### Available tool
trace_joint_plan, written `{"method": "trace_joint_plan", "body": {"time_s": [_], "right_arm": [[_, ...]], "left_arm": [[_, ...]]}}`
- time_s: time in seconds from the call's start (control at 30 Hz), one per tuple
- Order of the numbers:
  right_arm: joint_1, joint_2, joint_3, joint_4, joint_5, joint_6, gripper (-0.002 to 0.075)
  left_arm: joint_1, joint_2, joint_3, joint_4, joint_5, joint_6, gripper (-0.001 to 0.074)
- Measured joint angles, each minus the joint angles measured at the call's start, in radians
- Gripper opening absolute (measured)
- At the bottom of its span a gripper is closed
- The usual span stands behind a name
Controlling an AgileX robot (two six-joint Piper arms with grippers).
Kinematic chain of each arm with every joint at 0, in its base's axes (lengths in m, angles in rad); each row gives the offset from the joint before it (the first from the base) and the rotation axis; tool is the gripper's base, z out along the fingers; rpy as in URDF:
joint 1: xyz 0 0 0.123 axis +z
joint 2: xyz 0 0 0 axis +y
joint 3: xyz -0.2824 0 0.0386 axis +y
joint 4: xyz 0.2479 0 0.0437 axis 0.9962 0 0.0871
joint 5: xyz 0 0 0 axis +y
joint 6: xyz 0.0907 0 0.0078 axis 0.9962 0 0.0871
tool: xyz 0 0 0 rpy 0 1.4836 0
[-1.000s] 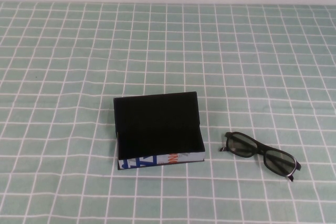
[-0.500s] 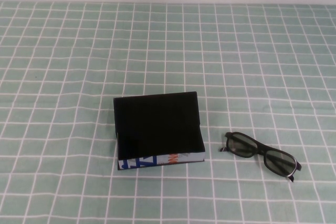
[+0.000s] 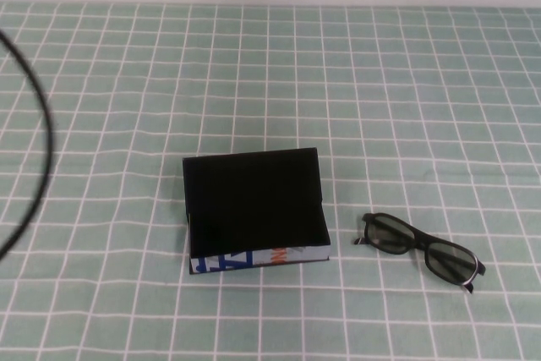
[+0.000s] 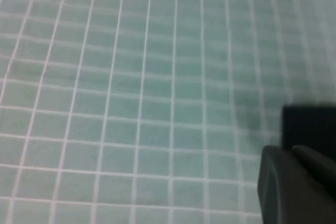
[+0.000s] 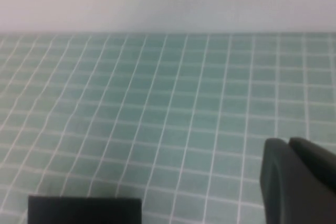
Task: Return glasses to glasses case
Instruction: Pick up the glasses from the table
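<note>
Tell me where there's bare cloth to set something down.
Bare: green checked tablecloth behind the open black rectangular glasses case, and its left. Narrow: the strip between case and glossy black plastic glasses. Left gripper and right gripper are away.

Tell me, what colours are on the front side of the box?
White with blue and orange print on the box, clearest in the high view.

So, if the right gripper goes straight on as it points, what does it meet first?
Probably only cloth: the right gripper, shut, points across it, with the case off to one side. The left gripper hovers over cloth near the case.
</note>
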Motion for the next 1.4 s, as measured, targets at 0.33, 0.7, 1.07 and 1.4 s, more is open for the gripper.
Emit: {"method": "trace_joint_plan", "body": {"time_s": [0.33,0.7,1.07,1.4], "right_arm": [[0.014,0.139,0.000,-0.018,0.143,-0.161,-0.0015],[0.018,0.282,0.000,0.001,0.263,-0.622,0.0015],[0.052,0.387,0.116,0.108,0.214,-0.827,0.0283],[0.112,0.435,0.264,0.109,0.086,-0.842,0.0360]], "left_arm": [[0.000,0.294,0.000,-0.291,-0.111,0.414,-0.0006],[0.000,0.505,0.000,-0.554,-0.027,0.653,-0.0006],[0.000,0.502,0.003,-0.578,-0.007,0.684,-0.0005],[0.000,0.502,0.012,-0.595,-0.007,0.698,-0.0006]]}}
